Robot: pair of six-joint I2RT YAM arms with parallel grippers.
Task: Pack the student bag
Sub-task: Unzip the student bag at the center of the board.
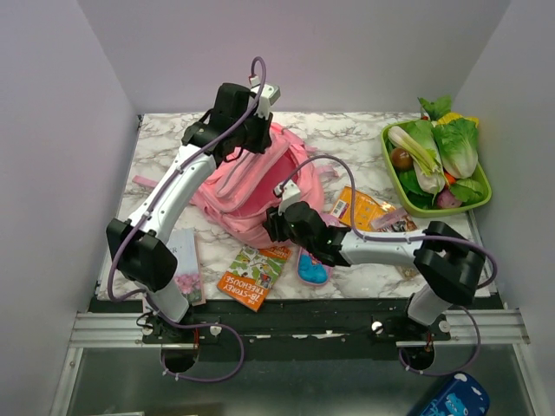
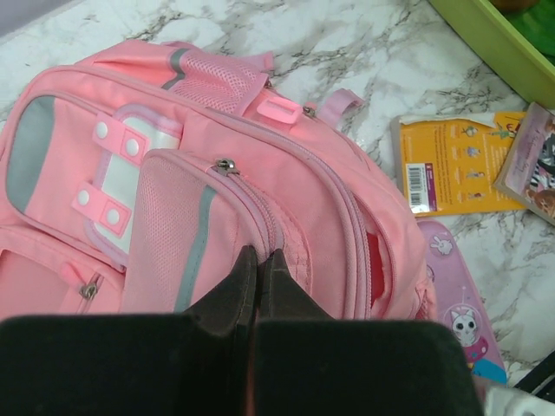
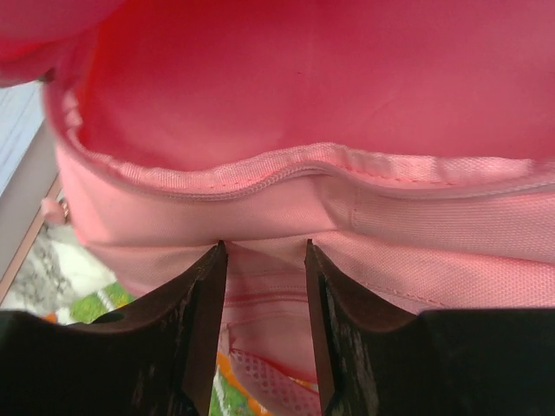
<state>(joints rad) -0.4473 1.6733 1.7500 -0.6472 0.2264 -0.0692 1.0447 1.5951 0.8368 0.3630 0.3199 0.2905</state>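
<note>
The student bag is a big pink backpack lying at the middle of the marble table. Its grey-green panels and white flap patch show in the left wrist view, where the student bag fills most of the frame. My left gripper is at the bag's far top; the left gripper is shut, its tips pinching the zip seam of a front pocket. My right gripper is at the bag's near edge. The right gripper stands open, its tips against the pink rim below an open compartment.
A green and orange book, a white flowered book and a pink pencil case lie near the front edge. A yellow packet lies right of the bag. A green tray of vegetables stands at the back right.
</note>
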